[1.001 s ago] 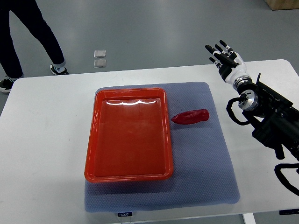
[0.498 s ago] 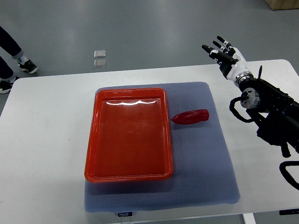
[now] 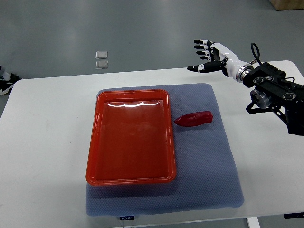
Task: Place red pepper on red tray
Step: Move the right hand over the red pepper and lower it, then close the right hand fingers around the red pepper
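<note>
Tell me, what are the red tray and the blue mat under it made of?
The red tray looks like shiny hard plastic: ceiling lights gleam on its floor. The blue mat seems soft, perhaps woven or foam, with a matte, finely dimpled surface.

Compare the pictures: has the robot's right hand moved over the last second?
Yes. The right hand has swung toward the picture's left and slightly up, now reaching past the mat's far right corner, fingers spread.

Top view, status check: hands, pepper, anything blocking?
Right hand open, raised past the table's far edge, holding nothing; left arm not in view. Red pepper on the grey mat, just right of the empty red tray. Path clear.
</note>
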